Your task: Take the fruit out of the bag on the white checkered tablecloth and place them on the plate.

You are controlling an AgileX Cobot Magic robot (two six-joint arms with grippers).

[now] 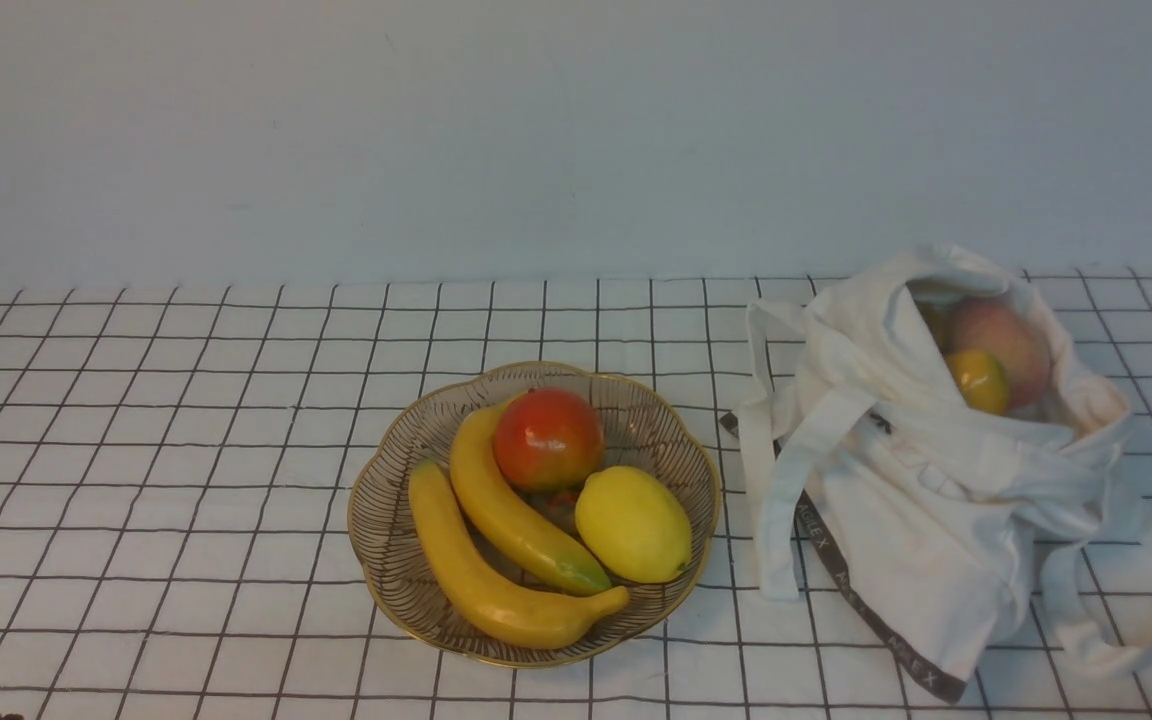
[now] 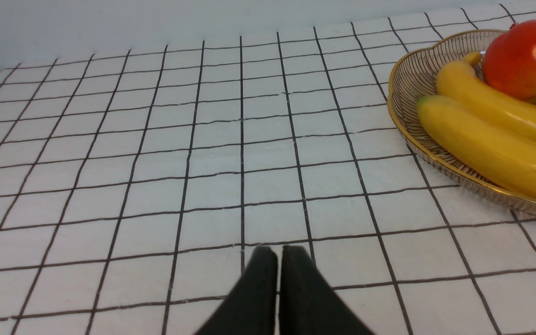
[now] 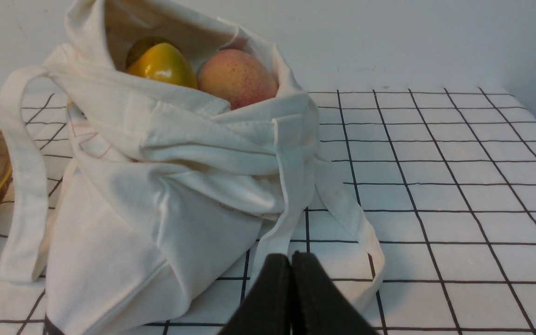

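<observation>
The white cloth bag lies slumped at the right of the checkered tablecloth, its mouth open toward the back. Inside show a pinkish peach-like ball and a small yellow-orange piece; both also show in the right wrist view, the ball and the piece. The gold-rimmed plate holds two yellow bananas, a red-orange round fruit and a lemon. My left gripper is shut and empty over bare cloth, left of the plate. My right gripper is shut and empty, just in front of the bag.
A plain pale wall stands behind the table. The bag's long strap handles trail over the cloth at the left and right of the bag. Neither arm shows in the front view.
</observation>
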